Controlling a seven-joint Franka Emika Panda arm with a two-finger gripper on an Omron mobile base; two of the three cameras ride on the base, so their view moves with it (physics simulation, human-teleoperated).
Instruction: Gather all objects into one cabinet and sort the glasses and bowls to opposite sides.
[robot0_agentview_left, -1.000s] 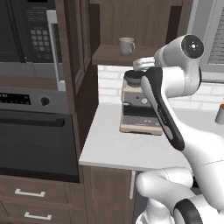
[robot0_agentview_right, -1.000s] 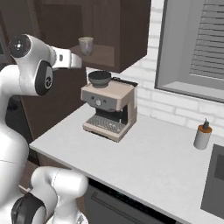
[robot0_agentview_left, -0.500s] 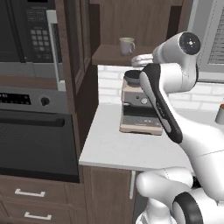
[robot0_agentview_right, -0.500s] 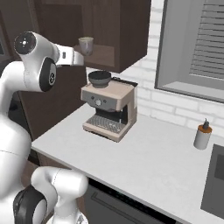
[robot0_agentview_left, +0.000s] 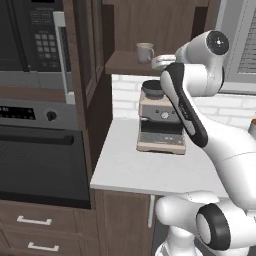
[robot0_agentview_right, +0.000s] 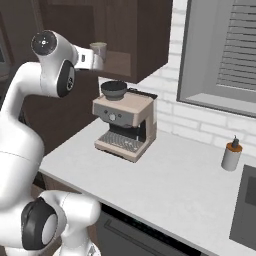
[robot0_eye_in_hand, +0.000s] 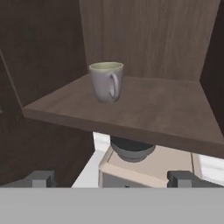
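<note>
A pale cream-grey mug (robot0_eye_in_hand: 106, 82) with a handle stands upright on the shelf board of a narrow open wood niche (robot0_eye_in_hand: 162, 118). It also shows as the mug (robot0_agentview_left: 145, 52) and the mug (robot0_agentview_right: 98, 49) in the base views. Below the niche a wide black bean hopper sits on top of the coffee machine; it is seen again as the hopper (robot0_agentview_right: 114, 89) and the hopper (robot0_eye_in_hand: 131, 149). My gripper (robot0_eye_in_hand: 111, 179) is open with nothing between its fingers, just in front of the niche and short of the mug. It appears as the gripper (robot0_agentview_left: 158, 62) and the gripper (robot0_agentview_right: 101, 61). The wide cabinet is out of view.
A beige coffee machine (robot0_agentview_right: 125, 125) stands on the white counter (robot0_agentview_right: 190, 185) against the brick wall. A tall oven column (robot0_agentview_left: 40, 115) is on the left, a small bottle (robot0_agentview_right: 231, 156) and a sink edge on the right. The niche walls close in on both sides of the mug.
The hand has risen a little and drawn closer to the niche front. The mug and hopper have not moved; the fingers stayed open.
</note>
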